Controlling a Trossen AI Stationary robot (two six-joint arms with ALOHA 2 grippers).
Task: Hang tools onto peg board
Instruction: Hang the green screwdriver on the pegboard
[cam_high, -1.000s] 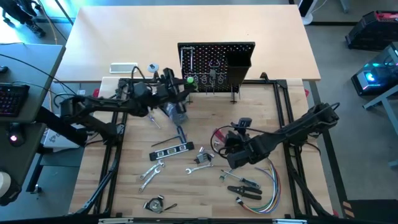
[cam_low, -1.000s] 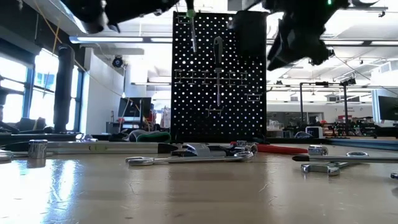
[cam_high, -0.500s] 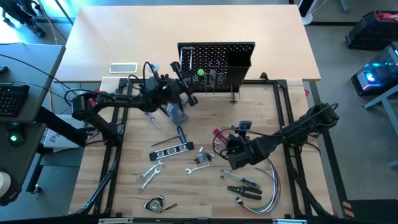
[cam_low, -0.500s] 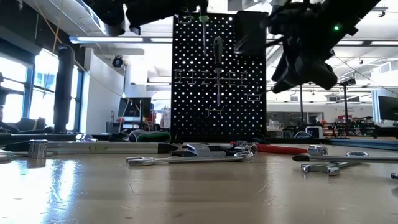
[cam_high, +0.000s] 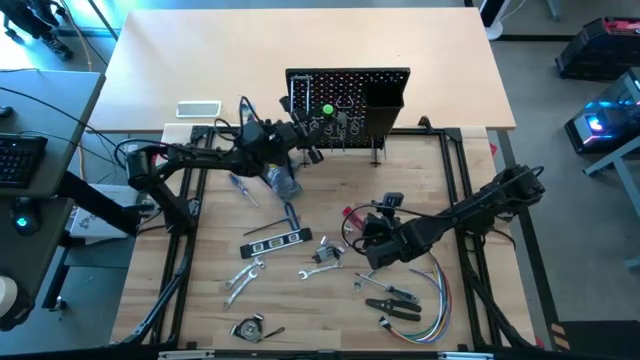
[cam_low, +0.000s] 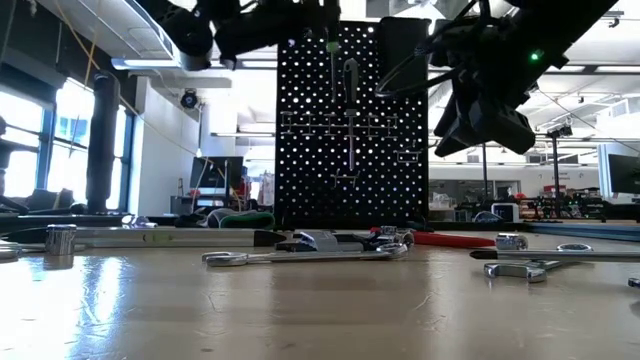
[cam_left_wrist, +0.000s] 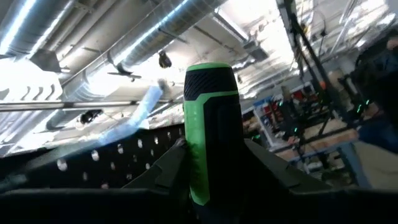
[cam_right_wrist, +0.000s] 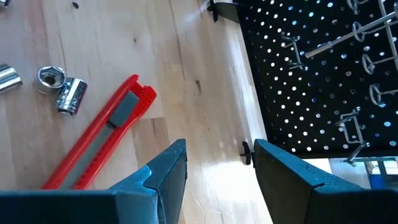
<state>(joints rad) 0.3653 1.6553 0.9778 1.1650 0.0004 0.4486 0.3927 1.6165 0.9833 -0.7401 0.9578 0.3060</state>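
Tools (cam_high: 270, 238) lie scattered on the wooden counter (cam_high: 200, 290), near to far as follows. At the near edge rest a tape measure (cam_high: 247, 328) and a bundle of coloured wires (cam_high: 430, 305). Just beyond these lie black-handled pliers (cam_high: 392, 294) and two silver wrenches (cam_high: 242, 276). Next comes a black level (cam_high: 271, 241), with a small silver part (cam_high: 324, 252) just beside it.

My right gripper (cam_right_wrist: 214, 168) hangs above the counter between the wires and the peg board (cam_high: 348, 98). Its fingers (cam_right_wrist: 163, 174) are parted and grasp nothing. Below and ahead of them lies a red utility knife (cam_right_wrist: 102, 134), with silver sockets (cam_right_wrist: 62, 87) near it. In the low view this gripper shows at the upper right, to the right of the board.

Farther back, a small screwdriver (cam_high: 243, 188) lies on the counter near my left arm.

My left gripper (cam_high: 300, 135) is raised at the left side of the peg board. Its fingers (cam_left_wrist: 168, 171) are clenched on a green-and-black screwdriver (cam_left_wrist: 211, 124), handle end up. In the low view its shaft hangs down in front of the perforated panel, close beside a tool already hanging there. I cannot tell whether it touches a hook.

The peg board stands upright at the far edge, with a black bin (cam_high: 384, 105) on its right side.
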